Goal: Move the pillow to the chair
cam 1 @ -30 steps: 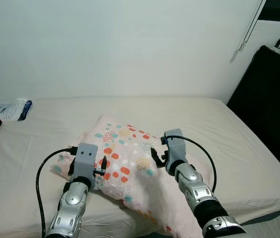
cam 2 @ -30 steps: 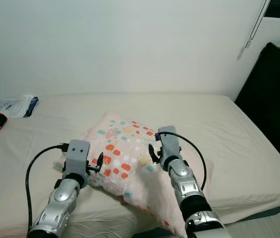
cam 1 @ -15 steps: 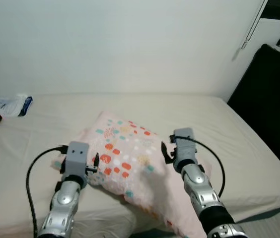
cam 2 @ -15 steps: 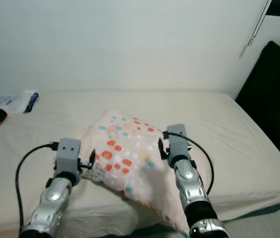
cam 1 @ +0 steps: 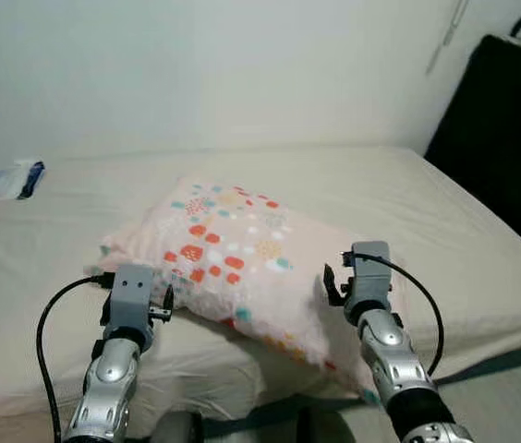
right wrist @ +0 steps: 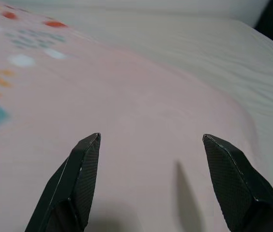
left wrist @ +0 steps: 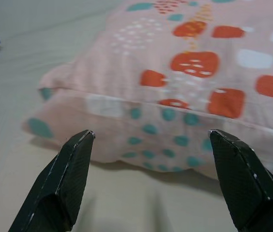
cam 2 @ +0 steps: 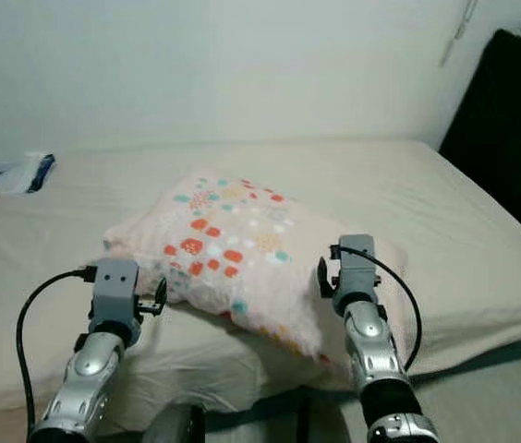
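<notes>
While the patterned pillow (cam 1: 242, 263) lies near the bed's (cam 1: 445, 221) front edge, I see my left gripper (left wrist: 151, 181) and right gripper (right wrist: 148, 181) spread wide, empty, just short of it.

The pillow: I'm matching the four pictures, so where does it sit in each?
Left eye view: pillow centre, on the bed, between both arms.
Right eye view: centre, same spot.
Left wrist view: its dotted corner and seam, just beyond the open left gripper.
Right wrist view: plain pink cloth under the open right gripper.
Shared landmark: the orange and teal squares on the pillow.
</notes>
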### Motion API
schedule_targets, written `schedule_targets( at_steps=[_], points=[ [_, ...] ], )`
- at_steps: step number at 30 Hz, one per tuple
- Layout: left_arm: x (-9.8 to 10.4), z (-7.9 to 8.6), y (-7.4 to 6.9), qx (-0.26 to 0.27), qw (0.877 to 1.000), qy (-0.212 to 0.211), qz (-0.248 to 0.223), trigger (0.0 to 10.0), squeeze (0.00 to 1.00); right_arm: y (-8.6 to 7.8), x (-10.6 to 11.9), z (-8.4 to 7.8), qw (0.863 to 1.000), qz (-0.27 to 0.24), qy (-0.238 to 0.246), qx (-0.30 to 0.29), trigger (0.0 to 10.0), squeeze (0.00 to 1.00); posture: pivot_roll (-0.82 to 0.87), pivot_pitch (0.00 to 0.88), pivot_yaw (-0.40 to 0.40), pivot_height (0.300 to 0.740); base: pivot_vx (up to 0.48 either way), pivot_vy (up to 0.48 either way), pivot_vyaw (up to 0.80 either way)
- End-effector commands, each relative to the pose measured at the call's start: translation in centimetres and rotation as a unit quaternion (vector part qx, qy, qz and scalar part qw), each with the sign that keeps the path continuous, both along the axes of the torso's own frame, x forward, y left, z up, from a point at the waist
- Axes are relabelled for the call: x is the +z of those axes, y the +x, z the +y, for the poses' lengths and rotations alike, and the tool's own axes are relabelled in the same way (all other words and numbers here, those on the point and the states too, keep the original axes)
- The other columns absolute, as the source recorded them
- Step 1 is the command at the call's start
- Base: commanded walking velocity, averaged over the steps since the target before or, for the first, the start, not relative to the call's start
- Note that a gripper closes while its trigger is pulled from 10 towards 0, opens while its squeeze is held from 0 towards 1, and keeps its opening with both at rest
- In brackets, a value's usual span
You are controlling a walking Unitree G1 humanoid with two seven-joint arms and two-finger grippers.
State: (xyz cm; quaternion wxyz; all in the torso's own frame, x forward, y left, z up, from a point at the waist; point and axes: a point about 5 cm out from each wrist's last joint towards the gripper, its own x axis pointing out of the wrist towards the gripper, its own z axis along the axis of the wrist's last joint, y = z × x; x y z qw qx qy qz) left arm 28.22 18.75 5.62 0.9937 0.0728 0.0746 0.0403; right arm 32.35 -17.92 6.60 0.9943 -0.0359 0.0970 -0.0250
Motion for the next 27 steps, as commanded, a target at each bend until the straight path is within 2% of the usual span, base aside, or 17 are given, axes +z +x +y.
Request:
schedule_targets(
  at_steps=[1, 10, 11, 15, 18, 23, 27],
  points=[
    [-0.2, 0.7, 0.0, 0.006, 1.000, 0.000, 0.007, 10.0, 0.00, 0.1, 0.0, -0.8, 1.000, 0.007, 0.014, -0.016, 10.0, 0.00, 0.02, 0.000, -0.068, 0.602, 0.000, 0.000, 0.00],
    [-0.2, 1.4, 0.0, 0.007, 0.999, -0.028, 0.016, 10.0, 0.00, 0.2, 0.0, -1.1, 0.999, 0.009, 0.028, -0.017, 10.0, 0.00, 0.02, 0.000, -0.069, 0.590, 0.000, 0.000, -0.35],
    [-0.1, 1.7, 0.2, 0.015, 0.999, -0.044, 0.014, 10.0, 0.00, 0.3, 0.3, -1.1, 0.999, 0.006, 0.037, -0.018, 10.0, 0.00, 0.02, 0.000, -0.072, 0.590, 0.000, 0.000, 0.00],
    [0.0, 1.9, 0.3, 0.017, 0.999, -0.046, 0.014, 10.0, 0.00, 0.3, 0.4, -1.0, 0.999, 0.003, 0.042, -0.017, 10.0, 0.00, 0.02, 0.000, -0.072, 0.590, 0.000, 0.000, 0.00],
    [0.2, 2.5, 0.7, 0.028, 0.998, -0.051, 0.017, 10.0, 0.00, 0.5, 0.7, -0.6, 0.999, -0.002, 0.047, -0.002, 10.0, 0.00, 0.02, 0.000, -0.074, 0.590, 0.000, 0.000, 0.00],
    [0.5, 3.3, 1.1, 0.046, 0.997, -0.060, 0.017, 10.0, 0.00, 0.5, 0.9, -0.1, 0.999, -0.008, 0.048, 0.023, 10.0, 0.00, 0.02, 0.000, -0.076, 0.577, 0.000, 0.000, -0.46],
    [1.0, 4.8, 2.4, 0.067, 0.989, -0.124, 0.037, 10.0, 0.00, 0.8, 1.3, 0.9, 0.996, -0.013, 0.065, 0.054, 10.0, 0.00, 0.02, 0.000, -0.083, 0.573, 0.000, 0.000, -0.11]
  ],
)
